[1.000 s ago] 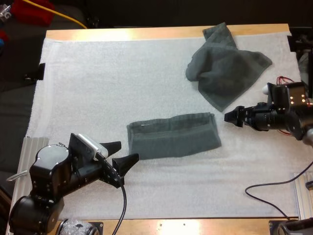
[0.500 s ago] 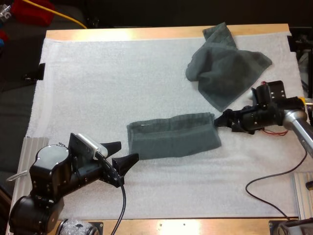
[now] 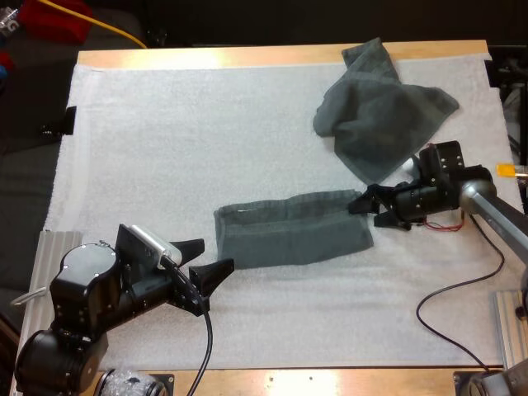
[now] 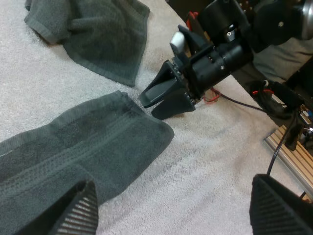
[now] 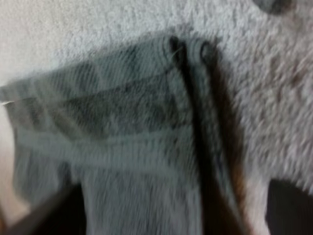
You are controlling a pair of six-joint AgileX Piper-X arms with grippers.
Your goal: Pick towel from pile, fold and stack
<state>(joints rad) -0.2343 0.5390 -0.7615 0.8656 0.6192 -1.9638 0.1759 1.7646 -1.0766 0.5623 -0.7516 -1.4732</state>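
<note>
Because the folded towel (image 3: 289, 229) is soft, light and limp, I judge it will sag and drag on the mat (image 3: 165, 140) unless I pinch both layers at the thick hemmed end. My right gripper (image 3: 365, 212) is spread wide right at that end, not yet closed on it. My left gripper (image 3: 205, 257), also spread, is held high above the mat. The crumpled towel (image 3: 379, 115) lies just beyond my right gripper.

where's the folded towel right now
In the high view the folded towel lies on the mat between the left pincer and right pincer, nearer than the crumpled towel.
</note>
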